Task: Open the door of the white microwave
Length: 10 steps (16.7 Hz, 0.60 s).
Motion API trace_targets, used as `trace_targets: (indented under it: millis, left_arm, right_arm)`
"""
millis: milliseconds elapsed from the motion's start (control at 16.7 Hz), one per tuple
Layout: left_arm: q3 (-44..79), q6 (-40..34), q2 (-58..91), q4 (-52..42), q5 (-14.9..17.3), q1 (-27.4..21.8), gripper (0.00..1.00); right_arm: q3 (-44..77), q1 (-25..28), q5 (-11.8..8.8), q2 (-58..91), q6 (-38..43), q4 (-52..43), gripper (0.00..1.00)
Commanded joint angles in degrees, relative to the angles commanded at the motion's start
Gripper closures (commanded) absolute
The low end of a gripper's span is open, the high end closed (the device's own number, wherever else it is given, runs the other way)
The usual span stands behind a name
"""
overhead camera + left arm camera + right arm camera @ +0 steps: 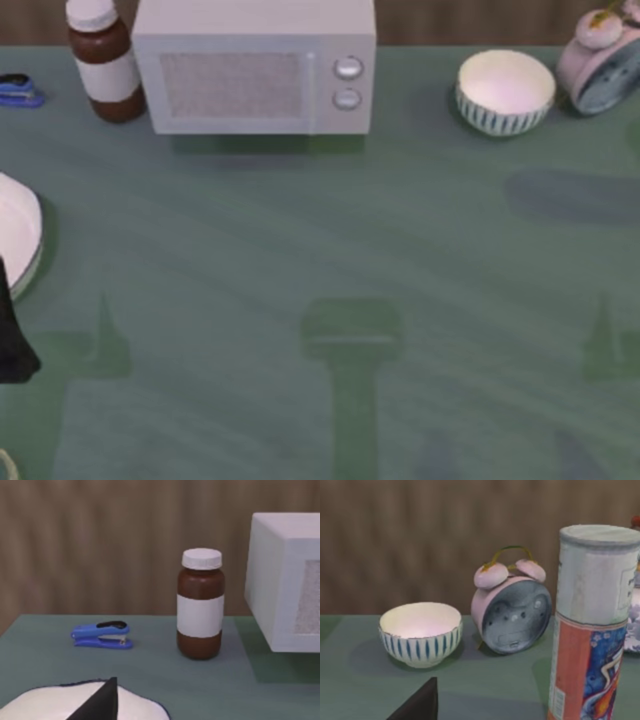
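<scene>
Door (232, 85) shut on white microwave (255, 40); left end effector (12, 335) at tabletop's left edge, finger state unclear.

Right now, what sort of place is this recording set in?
Probably a mock household tabletop, rendered: a green table carries a microwave with its door shut, a striped bowl, a pink alarm clock and a blue stapler, an odd mix of kitchen and desk things.

My top camera looks down at an angle on the green counter (320, 280). My left wrist camera sits low, sharing the boxy white microwave (255, 65) (285, 580). My right wrist camera shares the white striped bowl (505, 92) (421, 634).
</scene>
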Motion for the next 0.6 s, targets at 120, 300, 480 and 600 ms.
trace_targets:
  millis: [120, 300, 480, 600]
  left_arm:
    - [0.0, 0.0, 0.0, 0.0, 0.0, 0.0, 0.0]
    - [3.09, -0.75, 2.4, -0.98, -0.17, -0.72, 0.0]
    - [11.09, -2.57, 8.9, -4.0, -0.74, -2.53, 0.0]
    - [18.56, -4.19, 15.11, -7.11, -1.37, -4.21, 0.0]
  right_arm:
    - [0.0, 0.0, 0.0, 0.0, 0.0, 0.0, 0.0]
    - [0.0, 0.0, 0.0, 0.0, 0.0, 0.0, 0.0]
    - [0.0, 0.0, 0.0, 0.0, 0.0, 0.0, 0.0]
    - [0.0, 0.0, 0.0, 0.0, 0.0, 0.0, 0.0]
